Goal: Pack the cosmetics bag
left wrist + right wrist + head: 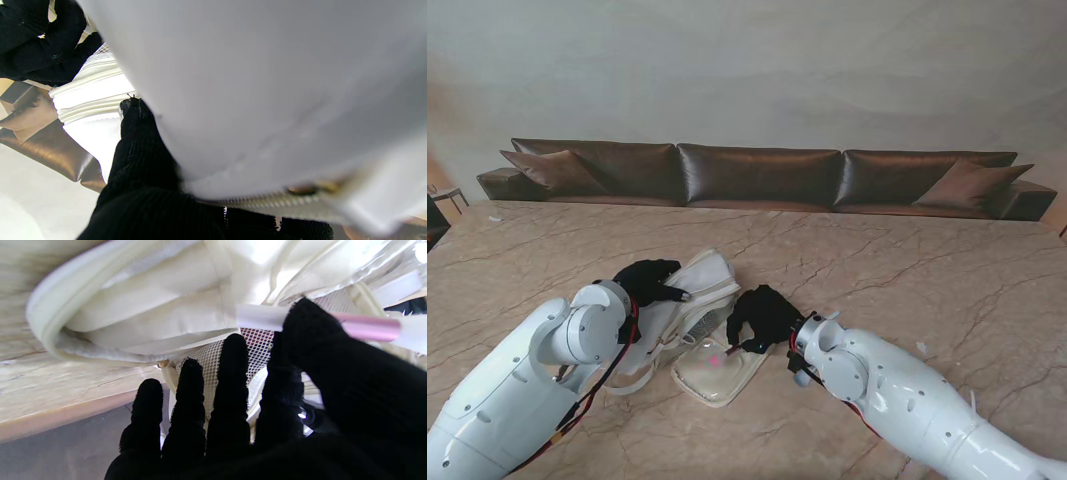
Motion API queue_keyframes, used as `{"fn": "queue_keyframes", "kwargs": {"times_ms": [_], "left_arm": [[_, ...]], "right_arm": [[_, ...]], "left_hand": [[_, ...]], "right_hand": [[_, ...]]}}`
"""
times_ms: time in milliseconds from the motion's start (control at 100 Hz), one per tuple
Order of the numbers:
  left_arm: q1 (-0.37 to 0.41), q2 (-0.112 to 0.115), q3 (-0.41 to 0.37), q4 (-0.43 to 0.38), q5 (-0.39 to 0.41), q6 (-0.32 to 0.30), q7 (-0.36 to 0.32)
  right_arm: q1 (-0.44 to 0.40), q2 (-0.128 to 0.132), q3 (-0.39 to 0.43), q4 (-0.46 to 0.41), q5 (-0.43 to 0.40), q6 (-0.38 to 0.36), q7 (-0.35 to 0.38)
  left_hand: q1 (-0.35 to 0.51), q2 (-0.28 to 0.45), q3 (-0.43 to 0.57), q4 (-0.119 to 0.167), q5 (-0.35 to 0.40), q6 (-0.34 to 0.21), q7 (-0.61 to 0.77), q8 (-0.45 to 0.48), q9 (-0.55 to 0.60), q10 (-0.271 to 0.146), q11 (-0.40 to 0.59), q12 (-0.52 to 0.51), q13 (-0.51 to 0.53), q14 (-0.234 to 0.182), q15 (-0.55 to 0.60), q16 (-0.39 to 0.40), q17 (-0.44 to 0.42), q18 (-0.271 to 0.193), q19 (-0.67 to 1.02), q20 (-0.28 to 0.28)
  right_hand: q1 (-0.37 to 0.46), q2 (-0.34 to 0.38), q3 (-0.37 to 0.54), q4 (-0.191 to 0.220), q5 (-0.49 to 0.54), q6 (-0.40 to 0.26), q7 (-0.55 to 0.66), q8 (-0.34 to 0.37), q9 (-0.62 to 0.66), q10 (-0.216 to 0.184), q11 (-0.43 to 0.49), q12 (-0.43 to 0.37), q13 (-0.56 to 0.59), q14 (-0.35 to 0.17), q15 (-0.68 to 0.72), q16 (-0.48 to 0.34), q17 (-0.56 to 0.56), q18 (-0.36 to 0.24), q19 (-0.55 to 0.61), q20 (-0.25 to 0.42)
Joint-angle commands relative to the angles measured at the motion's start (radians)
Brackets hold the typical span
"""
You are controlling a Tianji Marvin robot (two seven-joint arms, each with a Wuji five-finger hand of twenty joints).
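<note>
Over the open bag [689, 300]: loading a pink tube [367, 327].
Left hand [649, 280] grips the bag; right hand [762, 318] pinches the tube, which next needs sliding into the mesh pocket [257, 340].

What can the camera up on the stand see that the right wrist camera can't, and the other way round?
Only the stand view shows the brown sofa, the whole marble table, both white arms and the left hand gripping the bag's raised side. Only the right wrist view shows up close the white mesh pocket inside the bag and the pink and white stick pinched by the thumb. Both show the cream cosmetics bag lying open and the black-gloved right hand at its opening.
</note>
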Motion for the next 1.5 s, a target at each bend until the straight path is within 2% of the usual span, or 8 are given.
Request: {"fn": "queue_keyframes", "kwargs": {"times_ms": [0,320,630,890,1210,1360,1440,1490], "left_arm": [[0.008,-0.001,0.0,-0.006,-0.001,-0.003,-0.006],[0.01,-0.001,0.0,-0.006,-0.002,-0.003,-0.006],[0.016,0.002,-0.009,-0.009,0.002,-0.012,-0.015],[0.02,0.002,-0.009,-0.01,-0.002,-0.023,-0.013],[0.02,0.002,-0.006,-0.007,-0.006,-0.022,-0.015],[0.019,0.002,-0.004,-0.006,-0.007,-0.019,-0.015],[0.018,0.002,-0.004,-0.007,-0.007,-0.019,-0.016],[0.017,0.002,-0.003,-0.006,-0.007,-0.019,-0.016]], "right_arm": [[0.005,0.008,0.0,-0.012,-0.007,0.003,0.012],[0.021,0.016,-0.011,0.002,-0.04,0.017,0.014],[0.048,0.009,-0.065,0.057,-0.123,0.058,-0.11],[0.06,0.016,-0.1,0.057,-0.178,0.112,-0.139],[0.046,0.026,-0.084,0.037,-0.211,0.157,-0.152],[0.039,0.029,-0.071,0.028,-0.221,0.17,-0.152],[0.034,0.031,-0.06,0.022,-0.22,0.174,-0.145],[0.03,0.033,-0.051,0.015,-0.221,0.174,-0.139]], "left_hand": [[0.121,0.084,0.048,0.047,0.024,-0.18,0.094,0.042,-0.01,-0.049,0.032,0.023,-0.01,-0.018,-0.009,0.012,-0.01,-0.009,0.001,0.013],[0.121,0.085,0.048,0.047,0.025,-0.182,0.094,0.044,-0.011,-0.049,0.032,0.023,-0.009,-0.018,-0.009,0.011,-0.012,-0.008,0.0,0.012],[0.121,0.083,0.049,0.046,0.028,-0.181,0.095,0.047,-0.009,-0.051,0.032,0.024,-0.011,-0.015,-0.011,0.011,-0.012,-0.009,0.0,0.012],[0.121,0.085,0.049,0.046,0.028,-0.181,0.095,0.053,-0.01,-0.052,0.032,0.025,-0.014,-0.016,-0.014,0.01,-0.018,-0.008,-0.005,0.011],[0.121,0.086,0.049,0.045,0.027,-0.181,0.092,0.056,-0.014,-0.052,0.03,0.026,-0.017,-0.015,-0.017,0.01,-0.023,-0.008,-0.008,0.012],[0.121,0.086,0.049,0.046,0.026,-0.18,0.091,0.056,-0.013,-0.052,0.03,0.027,-0.017,-0.016,-0.017,0.01,-0.022,-0.008,-0.008,0.012],[0.121,0.086,0.049,0.045,0.026,-0.181,0.091,0.057,-0.013,-0.053,0.03,0.027,-0.018,-0.015,-0.018,0.01,-0.022,-0.008,-0.008,0.012],[0.121,0.087,0.049,0.045,0.026,-0.181,0.091,0.056,-0.013,-0.053,0.03,0.027,-0.017,-0.016,-0.017,0.01,-0.022,-0.008,-0.009,0.012]], "right_hand": [[0.015,-0.003,0.037,0.005,0.078,-0.052,0.11,0.008,-0.008,0.002,-0.025,-0.007,0.002,-0.004,-0.01,0.0,-0.009,-0.009,0.006,0.017],[0.017,0.002,0.032,0.001,0.075,-0.058,0.112,0.003,-0.011,0.003,-0.028,-0.015,0.001,-0.004,-0.017,0.0,-0.01,-0.006,0.004,0.016],[0.013,-0.011,0.016,-0.007,0.083,-0.075,0.108,-0.021,0.006,-0.003,-0.009,-0.011,0.023,-0.004,-0.008,0.006,0.009,0.002,0.019,0.022],[0.004,-0.014,0.011,-0.006,0.072,-0.106,0.111,-0.044,-0.001,0.002,-0.005,-0.01,0.023,-0.001,-0.007,0.007,0.006,0.009,0.027,0.021],[-0.004,0.007,-0.006,-0.003,0.031,-0.14,0.108,-0.047,-0.02,0.015,-0.012,-0.012,0.018,0.006,-0.009,0.01,0.003,0.014,0.029,0.021],[-0.029,-0.032,-0.04,-0.028,-0.093,-0.05,0.051,-0.095,-0.047,0.021,-0.023,-0.019,0.008,0.007,-0.012,0.011,0.004,0.016,0.03,0.02],[-0.066,0.003,-0.057,0.019,-0.118,0.043,-0.056,-0.115,-0.065,0.025,-0.028,-0.032,0.003,0.007,-0.013,0.011,0.0,0.017,0.028,0.019],[-0.113,0.032,-0.048,0.151,-0.125,0.095,-0.168,-0.043,-0.075,0.028,-0.033,-0.046,0.0,0.008,-0.016,0.011,-0.001,0.018,0.026,0.019]]}}
